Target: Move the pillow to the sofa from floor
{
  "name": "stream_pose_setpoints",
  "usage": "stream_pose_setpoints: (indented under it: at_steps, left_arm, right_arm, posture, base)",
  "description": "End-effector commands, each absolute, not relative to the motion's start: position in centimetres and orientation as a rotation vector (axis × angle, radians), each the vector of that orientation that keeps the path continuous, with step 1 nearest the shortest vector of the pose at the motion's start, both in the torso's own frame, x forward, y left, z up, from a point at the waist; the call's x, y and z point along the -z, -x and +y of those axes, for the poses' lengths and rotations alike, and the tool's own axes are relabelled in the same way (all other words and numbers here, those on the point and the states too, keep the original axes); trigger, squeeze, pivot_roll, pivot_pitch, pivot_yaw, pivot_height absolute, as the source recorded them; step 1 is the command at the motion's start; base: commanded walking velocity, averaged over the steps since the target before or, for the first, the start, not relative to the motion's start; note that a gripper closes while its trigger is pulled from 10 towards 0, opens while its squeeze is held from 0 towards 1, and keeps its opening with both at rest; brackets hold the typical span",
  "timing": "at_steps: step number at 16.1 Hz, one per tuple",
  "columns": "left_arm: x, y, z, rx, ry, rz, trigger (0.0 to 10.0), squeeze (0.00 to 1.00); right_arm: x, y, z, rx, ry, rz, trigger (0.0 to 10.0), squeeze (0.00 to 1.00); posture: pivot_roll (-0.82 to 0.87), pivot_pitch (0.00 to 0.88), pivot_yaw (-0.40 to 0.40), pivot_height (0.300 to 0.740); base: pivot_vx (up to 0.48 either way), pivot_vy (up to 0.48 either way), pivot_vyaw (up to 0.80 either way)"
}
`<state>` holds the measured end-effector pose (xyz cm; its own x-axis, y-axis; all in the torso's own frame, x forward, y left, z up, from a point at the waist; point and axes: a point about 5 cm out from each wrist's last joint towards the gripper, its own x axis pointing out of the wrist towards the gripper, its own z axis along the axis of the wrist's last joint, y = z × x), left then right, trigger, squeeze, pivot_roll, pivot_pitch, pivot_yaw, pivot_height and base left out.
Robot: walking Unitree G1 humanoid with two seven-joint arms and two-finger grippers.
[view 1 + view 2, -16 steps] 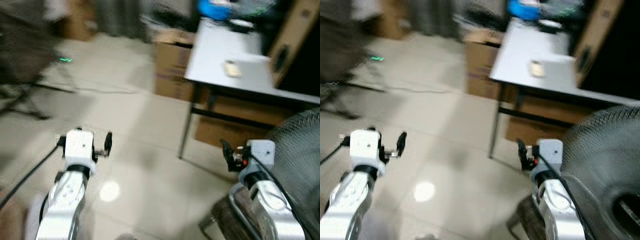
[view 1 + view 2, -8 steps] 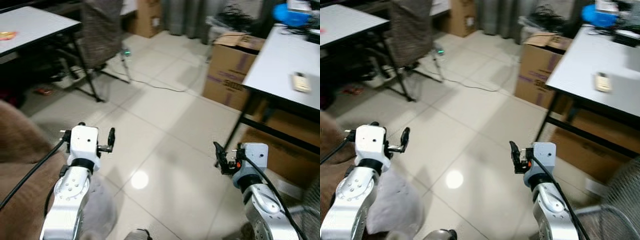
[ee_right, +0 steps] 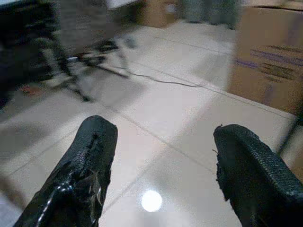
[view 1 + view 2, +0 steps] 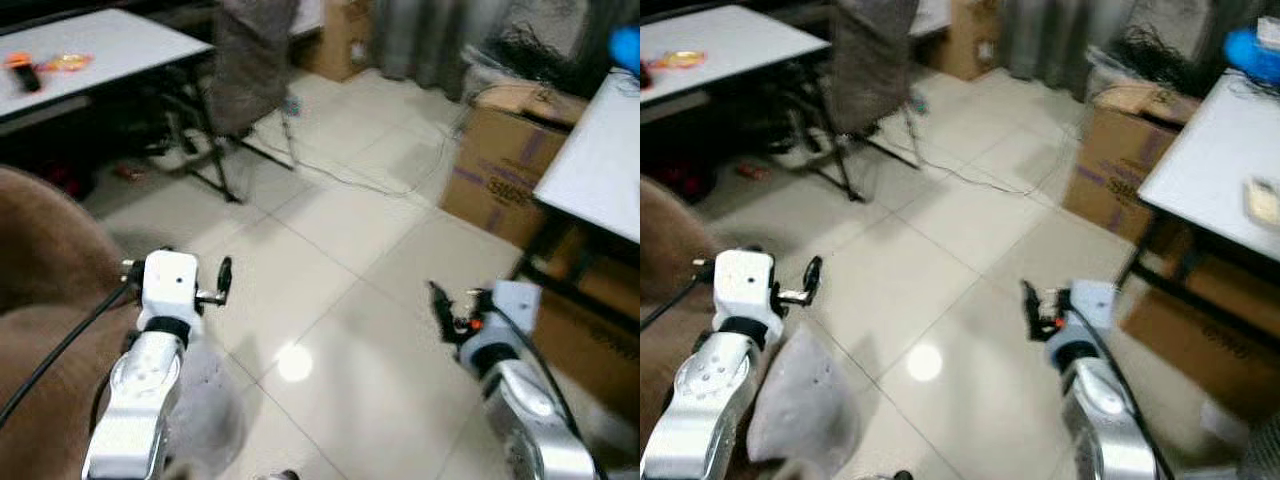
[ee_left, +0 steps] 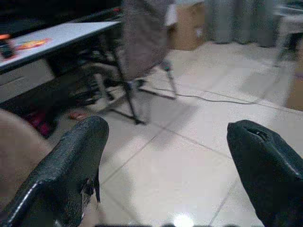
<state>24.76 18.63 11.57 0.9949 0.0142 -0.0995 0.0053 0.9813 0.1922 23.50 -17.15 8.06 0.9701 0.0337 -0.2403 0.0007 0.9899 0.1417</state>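
A grey pillow (image 4: pixel 800 400) lies on the tiled floor at the lower left, against the brown sofa (image 4: pixel 40 300) that takes up the left edge. My left arm partly covers the pillow, and my left gripper (image 4: pixel 178 268) hangs open and empty above it. The left wrist view has both black fingers (image 5: pixel 61 175) spread wide over bare tiles. At the lower right my right gripper (image 4: pixel 465 305) is held over open floor, well away from the pillow. Its fingers (image 3: pixel 85 165) also stand apart with nothing between them.
A dark office chair (image 4: pixel 250 70) stands ahead beside a white table (image 4: pixel 100 45) at the far left. A cardboard box (image 4: pixel 505 150) sits next to a second white table (image 4: pixel 600 170) on the right. A thin cable (image 4: pixel 350 180) runs across the tiles.
The whole view has swung left: the right-hand table slid toward the right edge and the fan mostly out, and the sofa and grey pillow came in at the lower left. Both arms keep the same pose, grippers open.
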Motion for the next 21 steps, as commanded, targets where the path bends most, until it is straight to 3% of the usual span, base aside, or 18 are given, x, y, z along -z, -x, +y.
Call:
stream_pose_setpoints:
  at_steps: [1, 9, 21]
  left_arm:
    - [-11.5, -24.5, 18.2, 0.01, -0.179, 0.115, 10.0, 0.0]
    - [-11.4, -24.5, 18.2, 0.0, -0.203, 0.088, 10.0, 0.0]
    - [-11.5, -24.0, 18.6, -0.037, -0.214, 0.079, 10.0, 0.0]
  right_arm:
    - [-8.0, -23.4, -17.7, -0.003, -0.128, 0.252, 10.0, 0.0]
    - [-7.7, -23.8, -17.4, -0.036, -0.103, 0.266, 10.0, 0.0]
    - [-7.8, -25.0, -16.2, -0.127, -0.046, 0.245, 10.0, 0.0]
  posture:
    - [-0.02, 0.0, 0.01, 0.74]
    - [-0.01, 0.0, -0.004, 0.74]
    - [0.03, 0.0, -0.046, 0.74]
  base:
    - [0.0, 0.0, 0.8]
    - [0.0, 0.0, 0.8]
    - [0.0, -0.389, 0.65]
